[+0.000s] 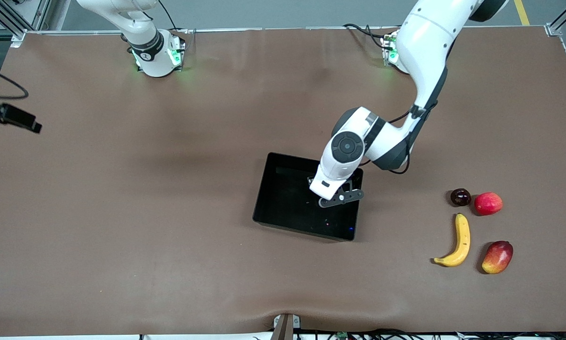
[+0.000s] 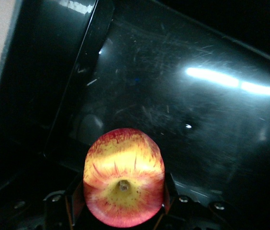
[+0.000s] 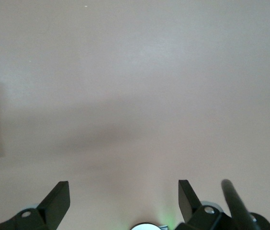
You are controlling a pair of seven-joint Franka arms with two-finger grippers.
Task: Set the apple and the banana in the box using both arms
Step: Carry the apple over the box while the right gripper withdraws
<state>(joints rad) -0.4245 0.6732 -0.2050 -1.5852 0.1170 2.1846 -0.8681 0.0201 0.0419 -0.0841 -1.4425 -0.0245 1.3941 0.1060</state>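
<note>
My left gripper (image 1: 329, 197) is down inside the black box (image 1: 276, 193), shut on the apple (image 2: 124, 163). The apple is red with yellow streaks and a pale stem dimple, and sits between the fingers (image 2: 169, 191) just over the box's glossy floor (image 2: 183, 105). In the front view the hand hides the apple. The yellow banana (image 1: 457, 242) lies on the table toward the left arm's end, well apart from the box. My right gripper (image 3: 124, 194) is open and empty over bare brown table near its own base; it shows at the left edge of the front view.
Around the banana lie a smooth red-pink round fruit (image 1: 488, 203), a dark plum (image 1: 460, 197) and a red-yellow mango (image 1: 497, 257). My right gripper sticks in at the right arm's end of the table.
</note>
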